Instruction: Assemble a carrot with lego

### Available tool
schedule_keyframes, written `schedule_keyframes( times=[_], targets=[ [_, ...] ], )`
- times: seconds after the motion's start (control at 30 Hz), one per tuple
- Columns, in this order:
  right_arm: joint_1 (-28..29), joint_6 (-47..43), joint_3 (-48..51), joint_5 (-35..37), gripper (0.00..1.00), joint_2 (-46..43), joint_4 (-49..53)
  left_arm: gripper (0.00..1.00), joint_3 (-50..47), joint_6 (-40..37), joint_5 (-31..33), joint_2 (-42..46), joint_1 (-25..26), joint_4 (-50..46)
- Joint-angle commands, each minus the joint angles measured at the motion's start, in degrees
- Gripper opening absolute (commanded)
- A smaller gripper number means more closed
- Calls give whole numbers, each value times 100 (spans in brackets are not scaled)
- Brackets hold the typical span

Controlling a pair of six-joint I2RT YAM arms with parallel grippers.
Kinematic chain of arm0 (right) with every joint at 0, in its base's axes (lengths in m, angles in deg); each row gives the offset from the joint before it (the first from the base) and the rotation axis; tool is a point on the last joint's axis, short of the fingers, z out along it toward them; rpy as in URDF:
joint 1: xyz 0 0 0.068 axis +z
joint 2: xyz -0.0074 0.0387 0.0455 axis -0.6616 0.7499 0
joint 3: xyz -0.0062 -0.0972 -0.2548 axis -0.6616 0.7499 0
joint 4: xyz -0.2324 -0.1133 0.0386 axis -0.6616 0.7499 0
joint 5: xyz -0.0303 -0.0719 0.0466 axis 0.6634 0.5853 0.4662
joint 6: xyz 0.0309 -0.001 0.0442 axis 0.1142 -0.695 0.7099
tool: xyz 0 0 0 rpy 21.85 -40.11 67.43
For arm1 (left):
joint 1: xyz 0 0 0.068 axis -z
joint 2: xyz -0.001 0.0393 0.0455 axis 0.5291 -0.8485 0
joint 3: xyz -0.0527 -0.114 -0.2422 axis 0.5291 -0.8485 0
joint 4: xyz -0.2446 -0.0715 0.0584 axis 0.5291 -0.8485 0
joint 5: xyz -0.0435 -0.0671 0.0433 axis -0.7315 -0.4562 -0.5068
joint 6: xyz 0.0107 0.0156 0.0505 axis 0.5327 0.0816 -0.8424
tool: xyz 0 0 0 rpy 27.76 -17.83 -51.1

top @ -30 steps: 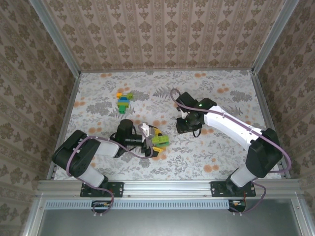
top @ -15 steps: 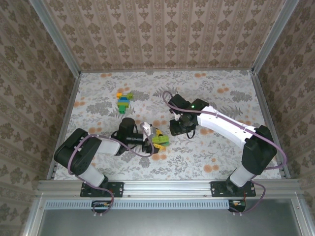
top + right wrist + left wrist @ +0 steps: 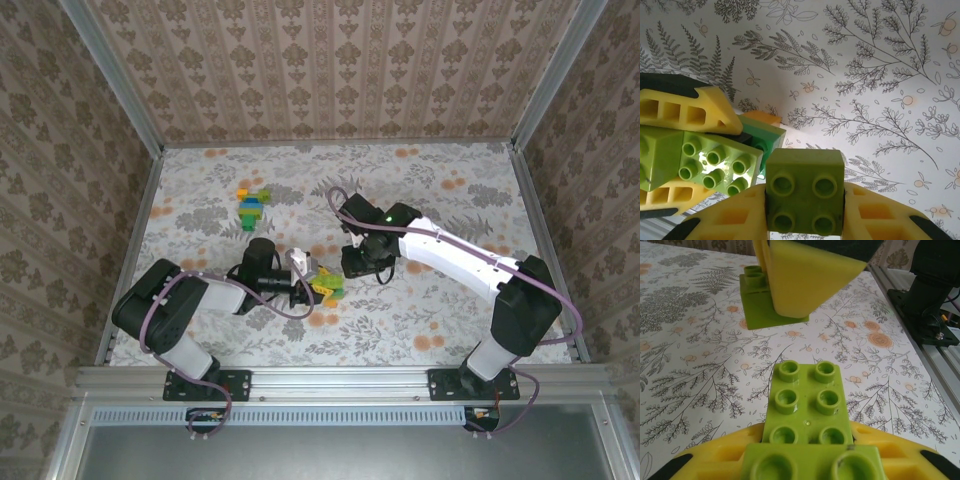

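Note:
My left gripper lies low at the table's middle, shut on a stack of lime-green lego that sticks out between its yellow fingers. In the right wrist view this stack has a dark green brick and an orange piece behind it. It looks like part of the carrot. My right gripper is just to its right, shut on a square lime-green brick with four studs. That brick hangs a short way in front of the left gripper's stack, apart from it.
A separate small build of yellow, green and blue bricks lies at the back left of the flowered table. Patterned walls close three sides. A metal rail with the right arm's base runs along the near edge.
My left gripper has closed on the lime-green stack. My right arm has carried its lime brick leftward, close to the left gripper.

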Motion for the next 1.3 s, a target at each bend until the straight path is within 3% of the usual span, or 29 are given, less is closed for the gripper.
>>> schedule_keyframes(
  times=[0.0, 0.43, 1.03, 1.27],
  targets=[
    [96, 238, -204, -131, 27, 26, 369, 34, 9, -158, 81, 27, 67, -100],
    [367, 916, -356, -1, 24, 46, 513, 28, -34, -450, 861, 21, 327, -250],
    [567, 1384, -155, 225, 22, 270, 73, 26, -17, -433, 920, -2, 345, -271],
    [685, 1551, -48, 628, 22, 264, 231, 26, 1, -433, 932, -22, 345, -278]
  ],
)
